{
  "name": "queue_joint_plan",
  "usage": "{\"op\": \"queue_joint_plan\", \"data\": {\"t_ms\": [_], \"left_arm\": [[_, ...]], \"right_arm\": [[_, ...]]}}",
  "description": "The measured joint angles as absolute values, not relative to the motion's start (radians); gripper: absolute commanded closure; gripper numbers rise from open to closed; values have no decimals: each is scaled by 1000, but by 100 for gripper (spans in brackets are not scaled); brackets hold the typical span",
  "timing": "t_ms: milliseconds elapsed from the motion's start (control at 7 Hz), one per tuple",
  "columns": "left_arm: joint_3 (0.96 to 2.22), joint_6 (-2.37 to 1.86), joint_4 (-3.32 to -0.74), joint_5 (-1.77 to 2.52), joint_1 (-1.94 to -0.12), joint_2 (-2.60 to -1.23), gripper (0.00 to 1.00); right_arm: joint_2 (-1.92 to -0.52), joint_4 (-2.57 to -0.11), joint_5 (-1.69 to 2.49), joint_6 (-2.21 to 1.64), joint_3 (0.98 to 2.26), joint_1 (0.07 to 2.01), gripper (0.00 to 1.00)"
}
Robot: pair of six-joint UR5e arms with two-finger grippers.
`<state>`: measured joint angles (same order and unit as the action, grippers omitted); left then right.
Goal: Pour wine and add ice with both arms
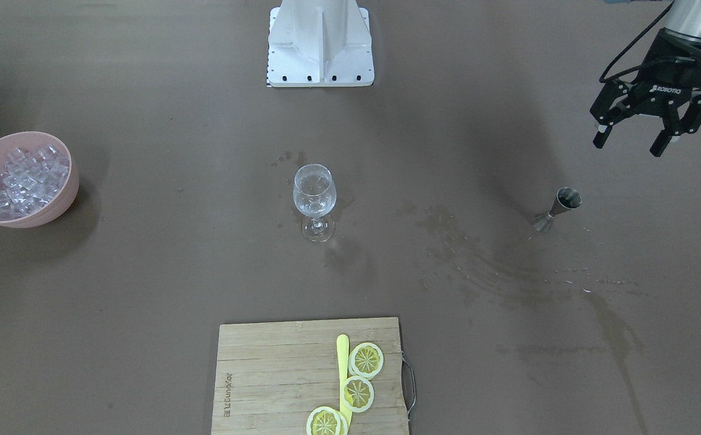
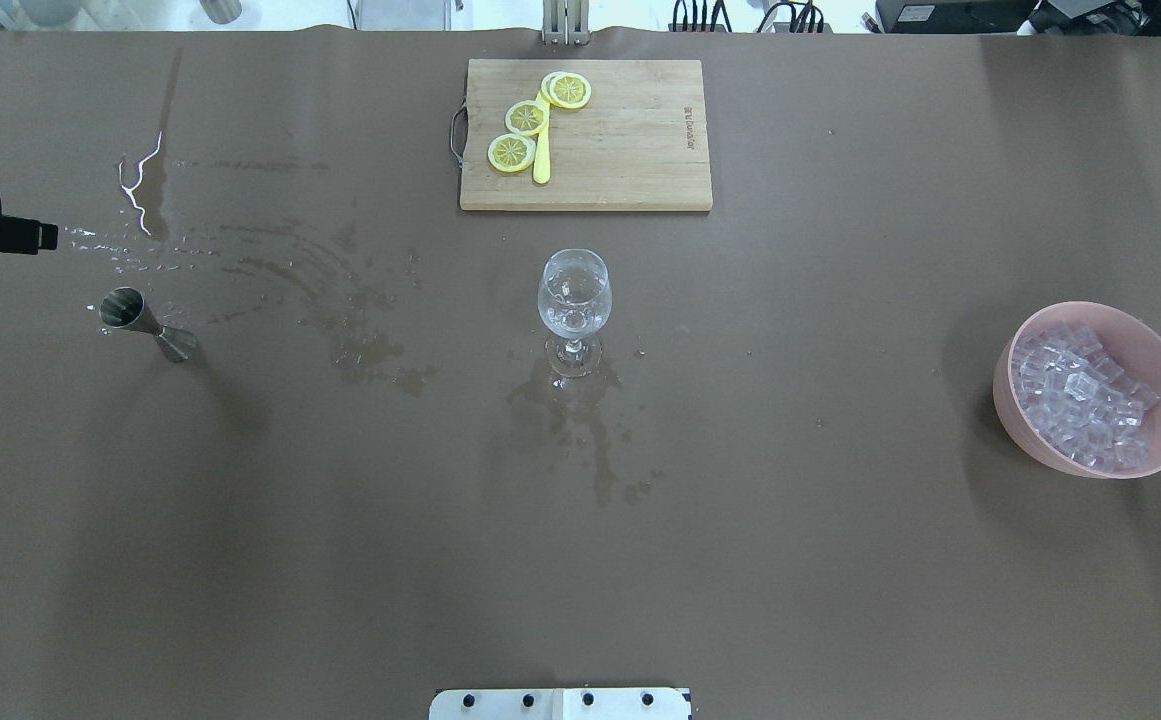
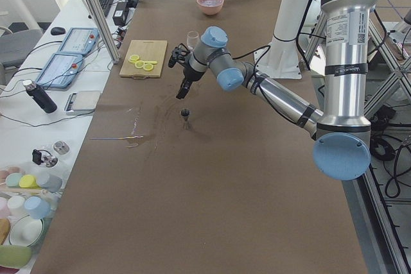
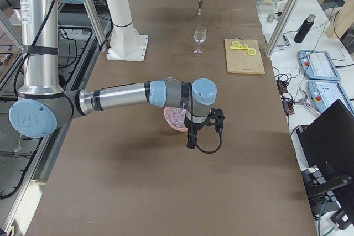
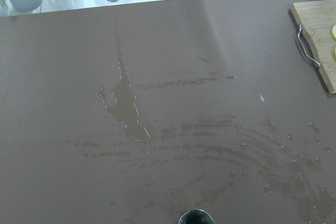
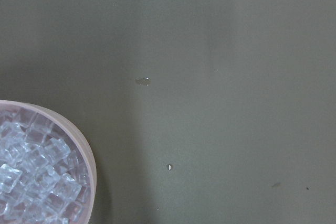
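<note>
Glassy, colourless ice [image 1: 24, 178] cubes are heaped in a smooth pink bowl [image 1: 71, 192] at the robot's right.
We see the left gripper [image 1: 628, 145] pointing down, fingers spread and empty, near the upright steel jigger [image 1: 558, 208]. The right gripper [image 4: 204, 128] hovers by the bowl, and we cannot tell its state.

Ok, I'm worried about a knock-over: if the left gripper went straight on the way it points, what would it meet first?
Probably the steel jigger, standing upright below the open left gripper; depth is unclear, so it could hit the wet table beside it.
</note>
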<state>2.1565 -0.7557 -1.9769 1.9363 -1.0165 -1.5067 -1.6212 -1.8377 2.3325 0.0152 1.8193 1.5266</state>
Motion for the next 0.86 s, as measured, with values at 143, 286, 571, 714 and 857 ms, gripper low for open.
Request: {"op": "queue_joint_plan", "data": {"t_ms": [143,286,571,714,857], "left_arm": [[2156,-774,-1998,1928,-989,-1492,10],[2156,-820,-2054,1909,-968,-1471,10],[2153,-956,-2270,1712,-852,-1341,3],[2152,-1009,-2322,1620,-789,-1295,3],[2150,-1044,-2341,1579,-755,-1274,3]], "right_arm": [[-1621,-1838,2332,15,1819,1527,0],[-1620,-1838,2332,15,1819,1527,0],[-1620,-1838,2333,14,1820,1527,0],[-1620,-1838,2333,14,1822,1527,0],[-1620,-1838,2332,15,1824,1527,0]]}}
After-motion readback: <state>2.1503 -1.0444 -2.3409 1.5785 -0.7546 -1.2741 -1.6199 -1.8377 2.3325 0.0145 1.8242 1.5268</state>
